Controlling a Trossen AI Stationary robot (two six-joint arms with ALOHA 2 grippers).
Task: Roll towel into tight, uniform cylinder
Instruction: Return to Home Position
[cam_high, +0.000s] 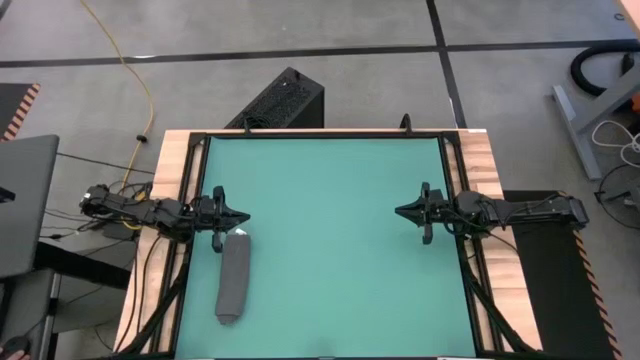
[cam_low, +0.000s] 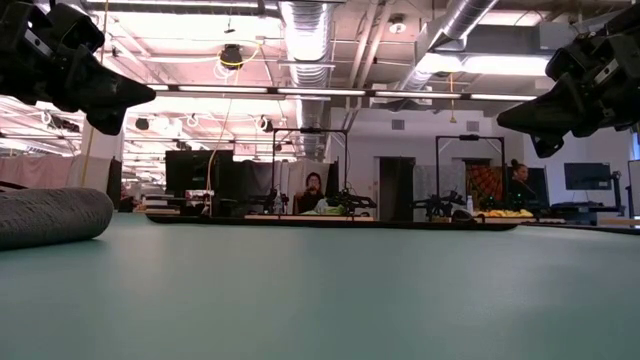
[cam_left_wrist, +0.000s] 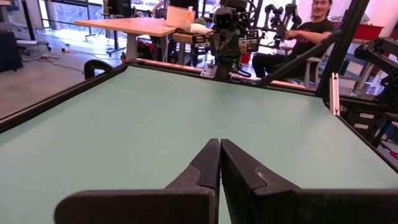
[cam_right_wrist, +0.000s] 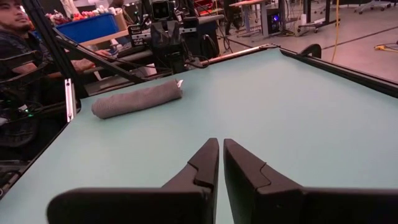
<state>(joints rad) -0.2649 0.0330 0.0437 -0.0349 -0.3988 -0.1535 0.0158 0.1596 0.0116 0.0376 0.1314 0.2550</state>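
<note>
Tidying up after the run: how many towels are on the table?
1. The rolled towel lies near the table's left edge, beside the left hand, not held. Nothing seems to hide another.

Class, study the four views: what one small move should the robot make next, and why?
Probably park both arms at the edges of the table and leave the towel alone. It lies as a rolled cylinder on the table's left side; the left gripper is shut and raised off it, the right gripper is slightly open at the opposite edge, so nothing seems left to handle.
</note>
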